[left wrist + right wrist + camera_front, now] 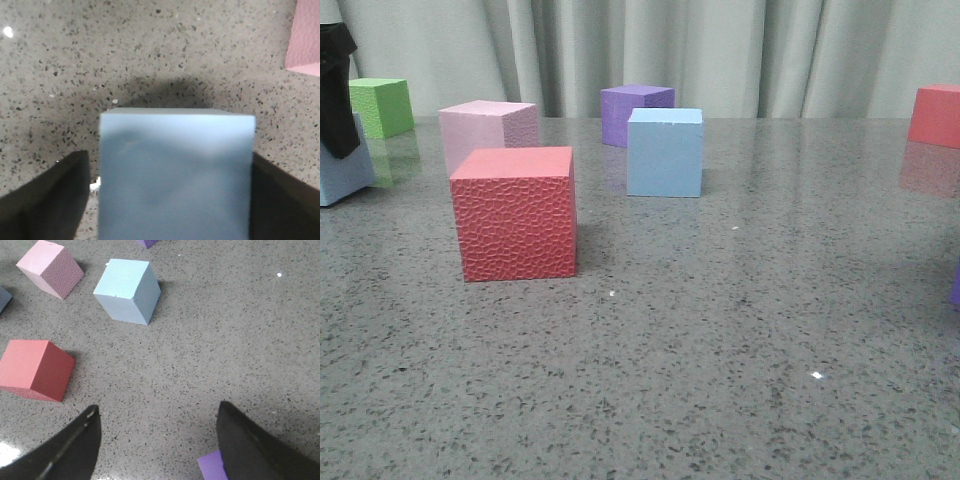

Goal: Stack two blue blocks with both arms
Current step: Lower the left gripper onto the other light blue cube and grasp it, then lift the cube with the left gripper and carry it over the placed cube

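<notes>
Black fingers (47, 200) of the left gripper (175, 200) stand on either side of one blue block (175, 175), their inner edges close to its side faces, and the jaws are closing on it. In the front view this arm shows only as a black shape at the far left edge, hanging over the block, which peeks in there, pale blue and partly cut off. That block rests on the speckled grey table (720, 350). Its top face is smooth and matte, faintly shaded.

Jaws of the right gripper (157, 450) are spread wide with nothing between them but bare tabletop; it hovers above the table, and a purple cube corner (212, 465) lies just beside one finger.

A second blue block (665, 152) sits upright on the table near the middle, free of both grippers, sky-blue with clean smooth faces. Behind it is a purple cube (635, 112); left of it stand a pink cube (488, 130) and, nearer the camera, a textured red cube (515, 212).
</notes>
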Controlling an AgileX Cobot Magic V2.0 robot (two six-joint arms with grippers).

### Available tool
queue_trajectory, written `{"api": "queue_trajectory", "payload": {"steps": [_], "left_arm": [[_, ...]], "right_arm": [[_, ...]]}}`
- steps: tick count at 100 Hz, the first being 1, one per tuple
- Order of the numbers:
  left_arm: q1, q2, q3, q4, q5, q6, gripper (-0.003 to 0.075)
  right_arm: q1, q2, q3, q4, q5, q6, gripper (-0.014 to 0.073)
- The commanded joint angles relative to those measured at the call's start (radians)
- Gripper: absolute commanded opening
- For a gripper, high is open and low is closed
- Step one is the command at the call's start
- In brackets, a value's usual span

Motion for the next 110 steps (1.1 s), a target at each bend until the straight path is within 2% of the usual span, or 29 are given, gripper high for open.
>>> {"api": "queue_trajectory", "payload": {"steps": [1,13,43,49,70,110], "left_arm": [[-0.005,-0.039,-0.031,-0.018,-0.026,0.0,0.0419],[-0.005,-0.039,-0.031,-0.018,-0.026,0.0,0.0363],[-0.018,-0.042,-0.136,-0.017,0.066,-0.037,0.0358],[-0.041,-0.042,-0.182,0.005,0.085,-0.052,0.0358],[-0.173,-0.042,-0.344,0.171,0.17,-0.247,0.0358],[-0.374,-0.005,-0.524,0.175,0.188,-0.464,0.0358]], "right_arm": [[-0.001,-0.014,-0.024,-0.023,-0.05,-0.008,0.0493],[-0.001,-0.014,-0.024,-0.024,-0.05,-0.008,0.0493],[-0.001,-0.014,-0.024,-0.024,-0.05,-0.008,0.0493],[-0.001,-0.014,-0.024,-0.024,-0.05,-0.008,0.0493],[-0.001,-0.011,-0.024,-0.025,-0.05,-0.008,0.0493],[-0.001,-0.011,-0.024,-0.025,-0.048,-0.008,0.0493]]}}
